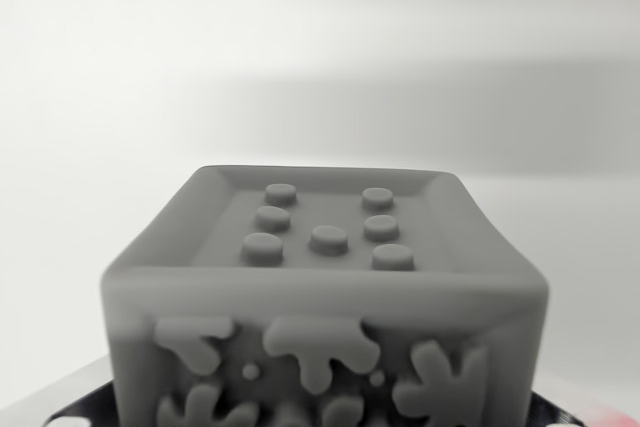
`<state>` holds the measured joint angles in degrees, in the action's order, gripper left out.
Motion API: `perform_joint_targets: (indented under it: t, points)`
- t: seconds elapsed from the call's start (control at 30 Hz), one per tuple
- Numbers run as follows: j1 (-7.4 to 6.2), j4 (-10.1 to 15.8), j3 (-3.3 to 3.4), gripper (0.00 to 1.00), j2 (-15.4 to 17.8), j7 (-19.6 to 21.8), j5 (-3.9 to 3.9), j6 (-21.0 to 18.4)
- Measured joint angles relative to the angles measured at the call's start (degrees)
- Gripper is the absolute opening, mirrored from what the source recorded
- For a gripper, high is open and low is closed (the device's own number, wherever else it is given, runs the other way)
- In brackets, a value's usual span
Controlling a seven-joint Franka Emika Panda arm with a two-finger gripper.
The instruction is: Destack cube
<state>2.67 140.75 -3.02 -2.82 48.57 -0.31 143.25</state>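
One cube: a grey cube (325,317) is seen close up, filling the lower middle of the wrist view.
Top face: seven round studs are set inside a raised rim.
Front face: raised splash-like shapes and small dots are shown.
Base: what the cube rests on is cut off by the lower edge.
Background: pale and blurred.
Hand: fingertips seen at both lower corners; its state cannot be told.
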Motion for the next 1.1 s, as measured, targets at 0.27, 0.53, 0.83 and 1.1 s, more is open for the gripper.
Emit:
perform_joint_targets:
  t: [0.27,0.53,0.83,1.1]
  points:
    - [-0.93,2.0,-0.6,0.0,1.1,3.0,0.0,0.8]
    - [-1.85,3.7,-1.24,0.0,2.1,6.0,0.0,1.6]
    - [-2.84,5.5,-1.95,0.0,3.2,9.3,0.01,2.3]
    - [-3.77,7.1,-2.67,0.0,4.1,12.2,0.21,3.0]
